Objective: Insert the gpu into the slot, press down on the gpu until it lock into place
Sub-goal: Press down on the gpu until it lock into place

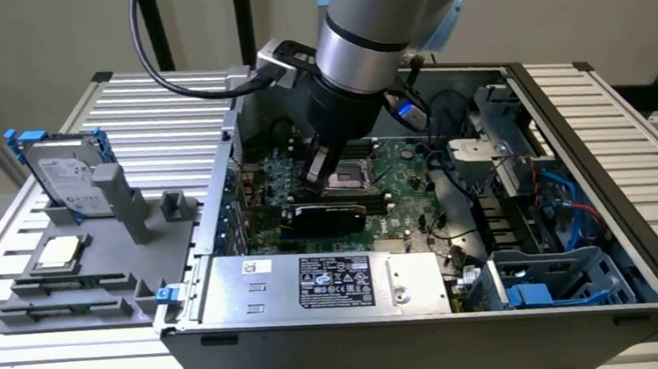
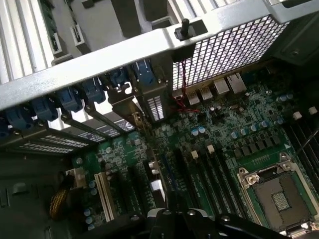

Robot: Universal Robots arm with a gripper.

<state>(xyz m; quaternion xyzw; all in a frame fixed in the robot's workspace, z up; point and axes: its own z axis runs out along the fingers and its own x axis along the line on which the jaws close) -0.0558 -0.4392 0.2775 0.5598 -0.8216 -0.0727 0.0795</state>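
Count of items within my working area, by kind:

- One open computer case (image 1: 434, 326).
- One motherboard (image 1: 404, 165) inside it, carrying one empty CPU socket (image 2: 276, 196).
- One gpu (image 1: 322, 215), a black card standing on the board.
- One silver power-supply box (image 1: 325, 283) with two printed labels.
- One grey parts tray (image 1: 89, 265) beside the case, on the exterior view's left.
- On that tray: one hard drive (image 1: 61, 181) in a blue-clipped carrier, one CPU chip (image 1: 56, 253), and two memory sticks (image 1: 61, 285) lying flat.
- Blue expansion-bracket clips (image 2: 70, 99) along the rear of the case: I count at least five in the wrist view.
- One gripper (image 1: 325, 169) of mine.
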